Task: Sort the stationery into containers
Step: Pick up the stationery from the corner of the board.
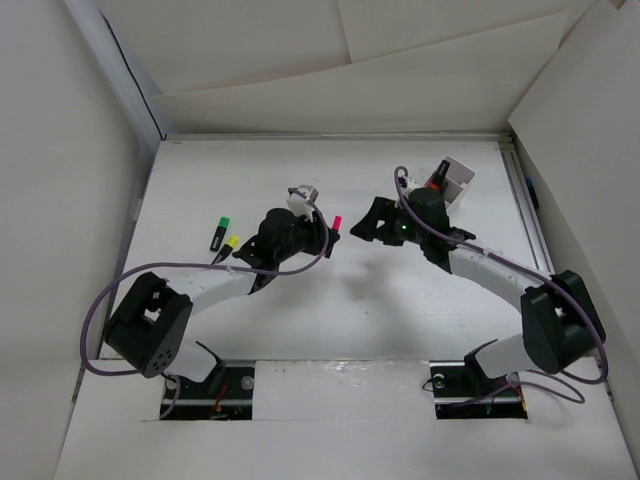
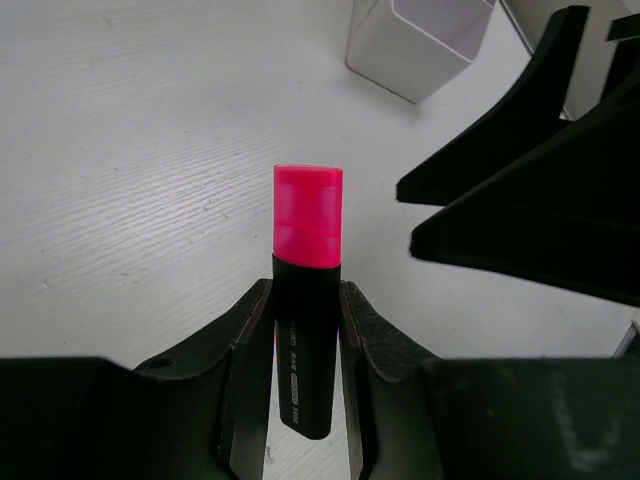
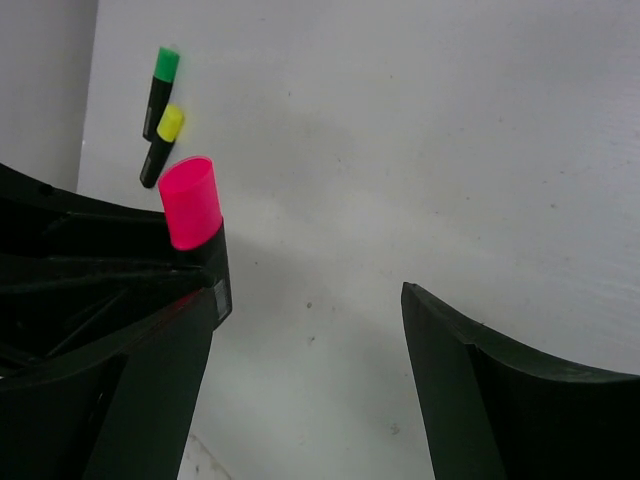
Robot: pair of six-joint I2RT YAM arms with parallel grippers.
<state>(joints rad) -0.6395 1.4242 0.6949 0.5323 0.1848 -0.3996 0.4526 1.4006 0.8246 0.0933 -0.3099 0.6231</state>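
My left gripper (image 1: 322,236) (image 2: 305,295) is shut on the black body of a pink-capped highlighter (image 1: 336,222) (image 2: 308,225) and holds it above the table, cap pointing away. My right gripper (image 1: 364,228) (image 3: 310,350) is open and empty, facing the left one a short way off; its fingers (image 2: 520,200) show in the left wrist view and the pink cap (image 3: 190,200) in the right wrist view. A green-capped (image 1: 219,230) (image 3: 160,85) and a yellow-capped highlighter (image 1: 228,247) (image 3: 165,135) lie at the left. The white tray (image 1: 460,178) (image 2: 420,40) stands behind the right gripper with an orange-red marker (image 1: 437,178) in it.
White walls enclose the table (image 1: 330,300) on the left, back and right. Purple cables (image 1: 95,320) loop along both arms. A rail (image 1: 525,210) runs along the table's right edge.
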